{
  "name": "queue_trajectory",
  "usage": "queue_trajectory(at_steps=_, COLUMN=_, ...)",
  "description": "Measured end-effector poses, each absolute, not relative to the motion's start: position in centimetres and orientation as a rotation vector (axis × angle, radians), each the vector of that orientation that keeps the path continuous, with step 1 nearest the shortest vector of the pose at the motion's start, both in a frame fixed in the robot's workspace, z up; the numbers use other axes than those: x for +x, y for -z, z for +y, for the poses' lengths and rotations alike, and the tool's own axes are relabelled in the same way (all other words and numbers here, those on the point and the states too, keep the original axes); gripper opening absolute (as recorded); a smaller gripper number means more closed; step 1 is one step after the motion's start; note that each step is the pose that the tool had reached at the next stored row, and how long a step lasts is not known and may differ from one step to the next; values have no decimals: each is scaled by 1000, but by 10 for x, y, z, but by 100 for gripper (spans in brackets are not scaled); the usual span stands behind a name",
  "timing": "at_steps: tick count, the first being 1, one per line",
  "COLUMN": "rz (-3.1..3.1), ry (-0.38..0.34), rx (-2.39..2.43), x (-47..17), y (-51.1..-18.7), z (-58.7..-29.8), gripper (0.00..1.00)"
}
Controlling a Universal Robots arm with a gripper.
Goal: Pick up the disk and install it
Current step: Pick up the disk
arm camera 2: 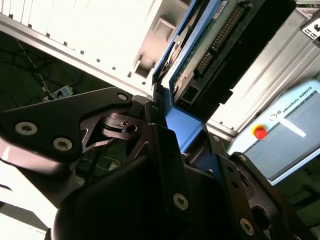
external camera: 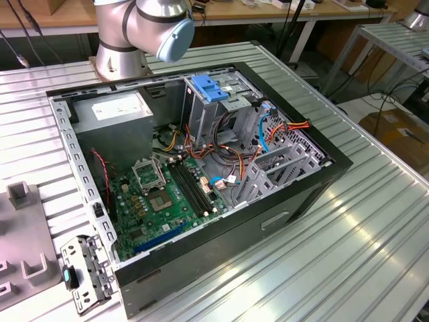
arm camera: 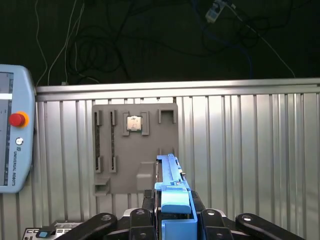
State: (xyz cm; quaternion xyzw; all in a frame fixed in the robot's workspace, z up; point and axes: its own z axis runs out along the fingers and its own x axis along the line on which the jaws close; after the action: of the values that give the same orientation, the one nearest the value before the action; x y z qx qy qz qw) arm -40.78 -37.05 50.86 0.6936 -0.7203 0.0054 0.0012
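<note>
In both wrist views my gripper [arm camera: 172, 222] is shut on the disk [arm camera: 172, 192], clamping it edge-on between black fingers [arm camera: 145, 212]. In the first wrist view the disk's blue plastic side rail faces the camera. It is held over the ribbed metal table, near a grey fixture plate [arm camera: 107, 145]. The second wrist view shows the disk [arm camera 2: 210, 40] from its green circuit-board side, with its connector row, and a blue rail running down into the gripper [arm camera 2: 187, 150]. The open computer case [external camera: 315, 181] lies on the table in the exterior view, with a metal drive cage [external camera: 234, 94] at its far end.
A blue bracket [external camera: 211, 88] tops the drive cage. A grey power-supply box [external camera: 110, 111], the motherboard [external camera: 167, 194] and loose cables fill the case. The fixture plate holds a small chip [arm camera: 134, 123]. A teach pendant [arm camera: 12, 135] lies beside it. The arm's base [external camera: 120, 40] stands behind the case.
</note>
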Motion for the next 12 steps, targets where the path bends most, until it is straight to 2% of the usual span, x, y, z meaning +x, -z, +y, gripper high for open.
queue_trajectory(at_steps=12, rz=-2261, ry=-17, rx=2177, x=-356, y=-509, z=-371, gripper=37)
